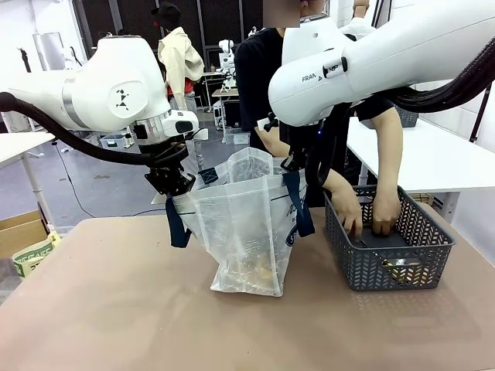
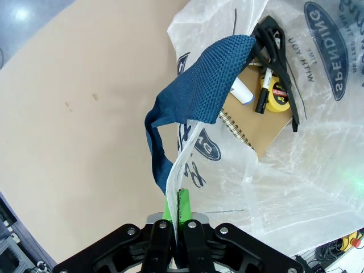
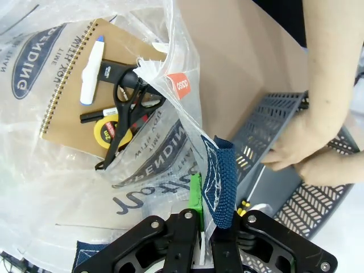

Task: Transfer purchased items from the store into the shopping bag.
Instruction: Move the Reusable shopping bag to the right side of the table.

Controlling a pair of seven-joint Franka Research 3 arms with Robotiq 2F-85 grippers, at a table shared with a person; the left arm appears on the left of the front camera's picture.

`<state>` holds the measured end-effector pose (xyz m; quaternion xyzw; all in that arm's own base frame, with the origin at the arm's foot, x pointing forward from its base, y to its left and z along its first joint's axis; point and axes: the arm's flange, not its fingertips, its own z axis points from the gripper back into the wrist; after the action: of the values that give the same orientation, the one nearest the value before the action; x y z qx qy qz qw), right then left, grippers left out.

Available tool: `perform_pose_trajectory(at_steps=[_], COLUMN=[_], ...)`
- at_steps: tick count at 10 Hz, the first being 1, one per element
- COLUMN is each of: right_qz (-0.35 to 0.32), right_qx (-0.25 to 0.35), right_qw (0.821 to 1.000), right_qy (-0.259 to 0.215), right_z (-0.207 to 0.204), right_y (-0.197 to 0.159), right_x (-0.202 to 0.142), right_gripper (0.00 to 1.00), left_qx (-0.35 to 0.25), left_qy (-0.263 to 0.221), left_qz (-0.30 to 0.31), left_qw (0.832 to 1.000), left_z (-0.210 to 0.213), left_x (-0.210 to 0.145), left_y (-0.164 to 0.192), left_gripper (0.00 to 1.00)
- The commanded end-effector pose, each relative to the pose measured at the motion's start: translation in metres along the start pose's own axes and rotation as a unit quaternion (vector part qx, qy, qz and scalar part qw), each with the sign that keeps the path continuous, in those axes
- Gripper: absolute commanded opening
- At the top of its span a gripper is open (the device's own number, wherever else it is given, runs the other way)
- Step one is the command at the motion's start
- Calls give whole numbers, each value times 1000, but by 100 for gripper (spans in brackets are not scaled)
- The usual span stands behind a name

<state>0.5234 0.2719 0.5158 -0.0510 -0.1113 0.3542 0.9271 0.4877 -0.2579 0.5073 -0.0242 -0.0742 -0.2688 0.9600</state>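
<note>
Your left end effector (image 2: 177,198) and right end effector (image 3: 205,193) are each pinched shut on the rim of the bag (image 1: 244,224); pull them apart and the thin plastic may slip or tear.

Bright even light; soft shadows; glare on shopping bag (image 2: 301,170).

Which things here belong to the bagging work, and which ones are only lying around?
Belong to the job: shopping bag; notebook and tape measure inside it; mesh basket, where the person's hands reach.
Lying about: cardboard box and green-printed packet beyond the table's left edge; white table behind the basket.
</note>
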Motion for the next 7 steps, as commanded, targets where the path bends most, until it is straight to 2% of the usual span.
perform_pose_trajectory(at_steps=[1,7], right_qz=[-1,-1], right_qx=[-1,-1], right_qw=[1000,1000], right_qy=[2,2], right_z=[-2,-2], right_y=[-2,-2], right_x=[-1,-1], right_gripper=[0,0], left_qx=[0,0], left_qy=[1,1], left_qz=[2,2], left_qw=[1000,1000], left_z=[0,0], left_x=[-1,-1], left_y=[1,1], left_gripper=[0,0])
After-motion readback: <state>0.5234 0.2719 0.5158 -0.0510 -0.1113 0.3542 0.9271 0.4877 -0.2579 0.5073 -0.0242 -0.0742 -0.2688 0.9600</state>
